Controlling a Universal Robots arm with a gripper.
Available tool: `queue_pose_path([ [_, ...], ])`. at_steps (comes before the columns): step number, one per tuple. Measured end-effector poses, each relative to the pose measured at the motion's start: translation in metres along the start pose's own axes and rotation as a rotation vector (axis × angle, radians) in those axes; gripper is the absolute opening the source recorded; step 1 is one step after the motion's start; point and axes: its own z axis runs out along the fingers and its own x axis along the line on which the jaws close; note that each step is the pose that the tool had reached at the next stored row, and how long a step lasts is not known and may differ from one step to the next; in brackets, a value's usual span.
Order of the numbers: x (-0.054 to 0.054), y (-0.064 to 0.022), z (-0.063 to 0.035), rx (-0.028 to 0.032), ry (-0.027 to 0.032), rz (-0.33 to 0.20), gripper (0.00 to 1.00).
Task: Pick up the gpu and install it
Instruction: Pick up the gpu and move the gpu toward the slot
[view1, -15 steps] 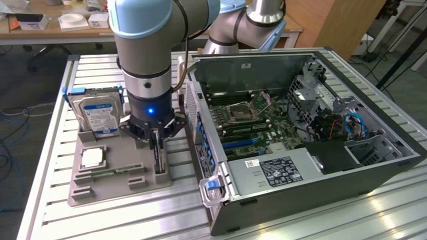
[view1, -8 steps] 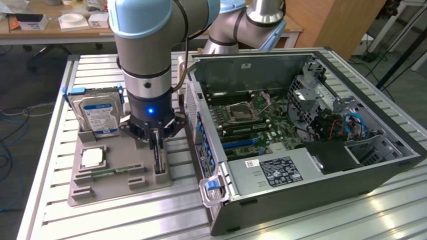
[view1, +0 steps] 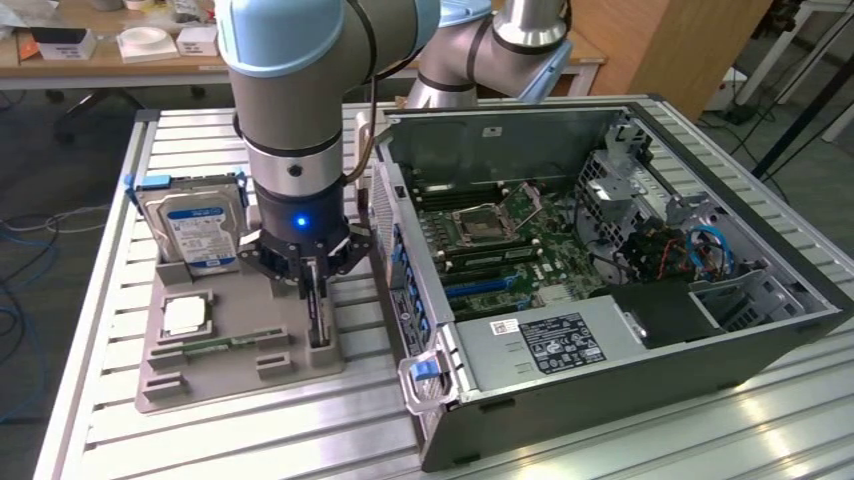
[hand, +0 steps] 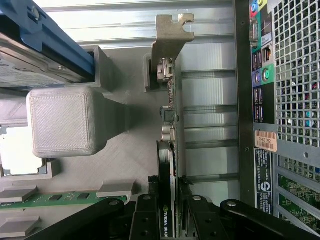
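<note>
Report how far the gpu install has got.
Done: the gripper is down over the gpu and shut on its upper edge. In hand: the pickup, since the card stands on edge in its slot in the grey holder, not yet lifted out. Left: the install itself; the slots on the motherboard in the open computer case look empty.

The gpu (view1: 316, 312) (hand: 171, 145) stands on edge in the grey holder (view1: 227, 375); thin, dark; silver bracket (hand: 170, 42) at one end.

near end of gpu (hand: 168, 150) in front of gripper (hand: 170, 202) fingers
</note>
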Motion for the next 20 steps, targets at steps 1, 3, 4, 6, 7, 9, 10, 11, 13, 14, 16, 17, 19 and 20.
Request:
queue_pose_path([
  [1,0.0000,0.0000,0.0000,0.0000,0.0000,0.000,0.26],
  [3,0.0000,0.0000,0.0000,0.0000,0.0000,0.000,0.26],
  [4,0.0000,0.0000,0.0000,0.0000,0.0000,0.000,0.26],
  [6,0.0000,0.0000,0.0000,0.0000,0.0000,0.000,0.26],
  [7,0.0000,0.0000,0.0000,0.0000,0.0000,0.000,0.26],
  [9,0.0000,0.0000,0.0000,-0.0001,-0.0001,0.000,0.26],
  [10,0.0000,0.0000,-0.0001,-0.0002,-0.0002,0.000,0.26],
  [11,0.0000,0.0001,-0.0005,-0.0002,-0.0002,0.000,0.26],
  [13,0.0000,0.0001,-0.0020,0.0000,-0.0001,0.000,0.26],
  [14,0.0000,0.0001,-0.0030,-0.0001,-0.0001,0.000,0.26],
  [16,0.0000,0.0002,-0.0048,0.0000,0.0000,0.000,0.26],
  [17,0.0000,0.0002,-0.0056,-0.0001,0.0000,0.000,0.26],
  [19,0.0000,0.0003,-0.0077,0.0000,0.0000,0.000,0.26],
  [20,0.0000,0.0003,-0.0087,-0.0001,-0.0001,0.000,0.26],
])
